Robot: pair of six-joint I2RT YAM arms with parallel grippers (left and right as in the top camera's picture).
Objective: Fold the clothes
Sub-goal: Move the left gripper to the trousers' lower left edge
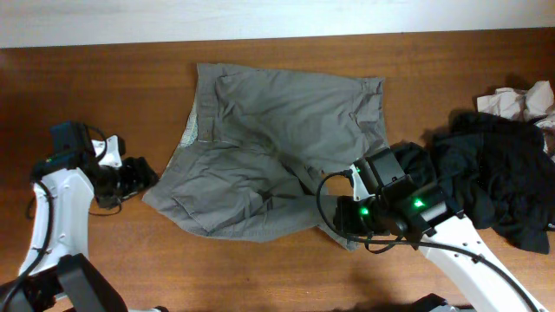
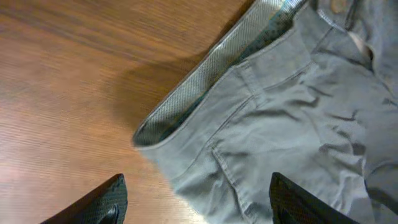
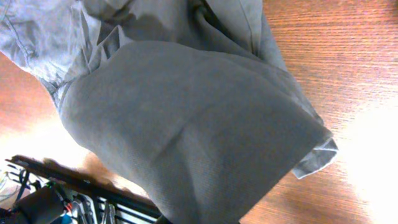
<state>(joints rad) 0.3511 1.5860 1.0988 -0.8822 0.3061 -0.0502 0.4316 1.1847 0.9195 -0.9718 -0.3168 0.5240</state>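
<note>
Zero folds finished: shorts (image 1: 260,147) lie beside black garments (image 1: 494,182) on surface (image 1: 104,87), mostly spread and rumpled. Right claw (image 1: 347,195) clamped on near leg. Left claw (image 2: 199,205) apart, empty, at near waistband corner.

Shows shorts (image 1: 269,147) of matt grey-olive woven cloth, soft and creased, with a paler waistband lining (image 2: 205,87) of fine mesh-like weave and slight sheen. Shows under them a table (image 1: 104,78) of red-brown wood, smooth and lightly glossy with fine straight grain. Shows also black garments (image 1: 503,182) of matt cloth, and fingers (image 2: 106,202) of dark, finely textured plastic on the left gripper (image 2: 205,205).
</note>
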